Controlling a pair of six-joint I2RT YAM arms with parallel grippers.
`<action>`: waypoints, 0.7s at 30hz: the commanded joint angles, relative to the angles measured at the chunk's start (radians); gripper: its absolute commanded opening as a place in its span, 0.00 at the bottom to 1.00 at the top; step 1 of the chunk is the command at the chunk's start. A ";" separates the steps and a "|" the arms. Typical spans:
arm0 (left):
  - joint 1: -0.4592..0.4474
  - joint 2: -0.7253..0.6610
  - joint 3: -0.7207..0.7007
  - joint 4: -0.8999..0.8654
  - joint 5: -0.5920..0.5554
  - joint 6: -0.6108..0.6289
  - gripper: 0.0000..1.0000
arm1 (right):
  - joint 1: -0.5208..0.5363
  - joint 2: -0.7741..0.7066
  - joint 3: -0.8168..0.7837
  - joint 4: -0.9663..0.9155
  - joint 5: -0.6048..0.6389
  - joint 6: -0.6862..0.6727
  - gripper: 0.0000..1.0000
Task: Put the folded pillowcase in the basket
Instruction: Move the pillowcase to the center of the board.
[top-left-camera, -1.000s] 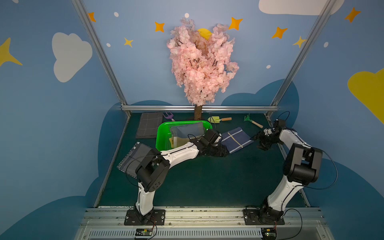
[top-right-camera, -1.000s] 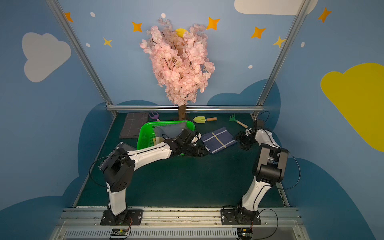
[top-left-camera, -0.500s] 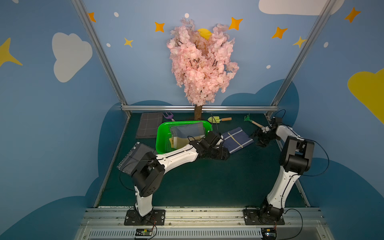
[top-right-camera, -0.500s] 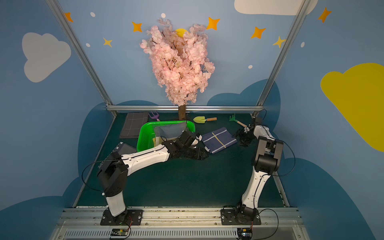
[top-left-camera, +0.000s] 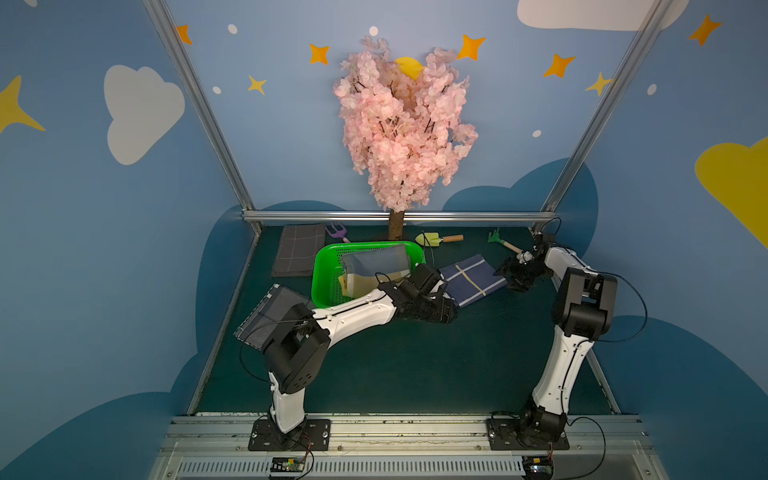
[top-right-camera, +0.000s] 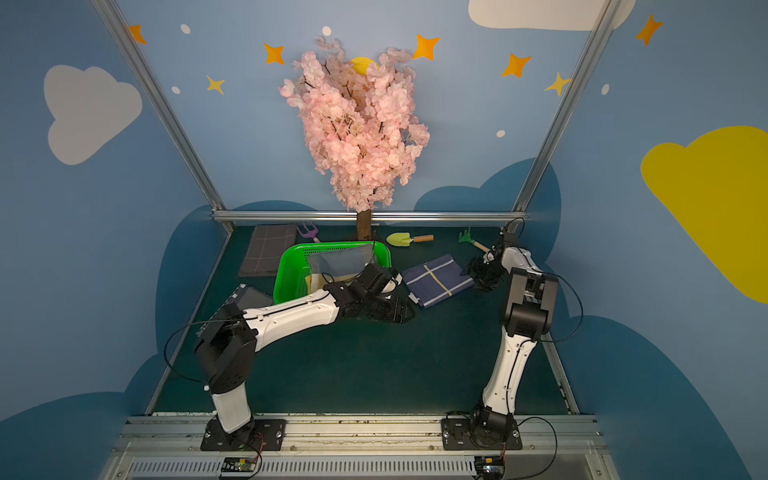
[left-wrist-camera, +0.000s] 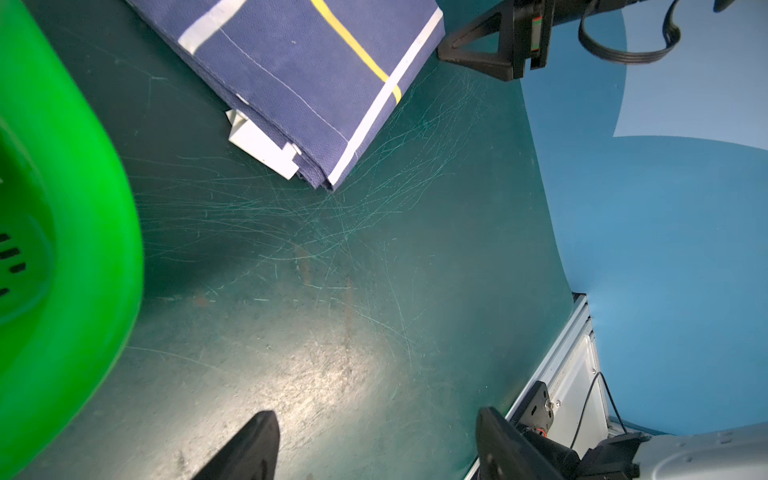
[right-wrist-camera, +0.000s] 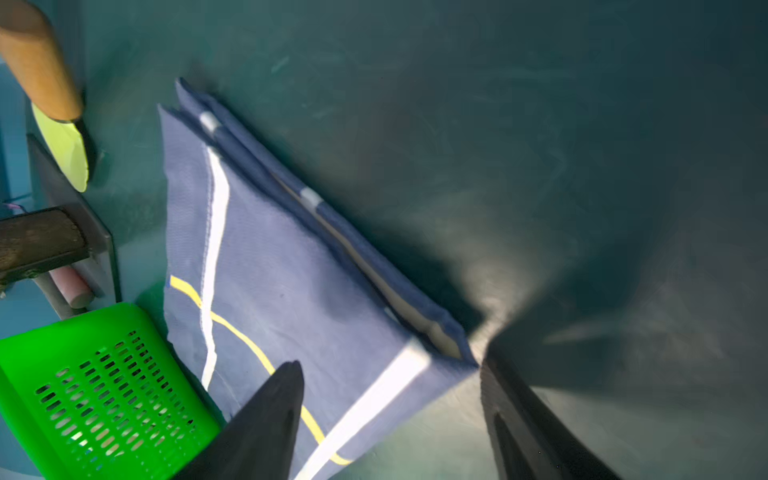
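A pink blossom tree (top-left-camera: 403, 124) stands at the back middle of the dark green desk (top-left-camera: 415, 365). Behind it the back wall (top-left-camera: 291, 145) is light blue, with orange stars (top-left-camera: 472, 46) painted around the crown. A white cloud (top-left-camera: 141, 112) is painted on the wall left of the tree, a yellow cloud (top-left-camera: 731, 178) on the wall to its right. Darker blue cloud shapes (top-left-camera: 498, 199) rise low on either side of the trunk. Slanting aluminium posts (top-left-camera: 199, 108) flank the tree, joined by a crossbar (top-left-camera: 332, 216) at the trunk. In the left wrist view the desk is finely scratched (left-wrist-camera: 332, 232), with a pale glare patch (left-wrist-camera: 332, 374).
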 joint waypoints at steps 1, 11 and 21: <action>-0.001 -0.019 0.004 -0.026 0.009 0.020 0.78 | 0.015 0.029 0.007 -0.030 0.009 -0.010 0.61; 0.000 -0.049 -0.017 -0.047 -0.024 0.036 0.78 | 0.011 -0.050 -0.081 -0.022 0.026 -0.006 0.02; -0.001 -0.106 -0.077 -0.038 -0.053 0.032 0.78 | 0.034 -0.254 -0.367 0.005 0.060 -0.029 0.00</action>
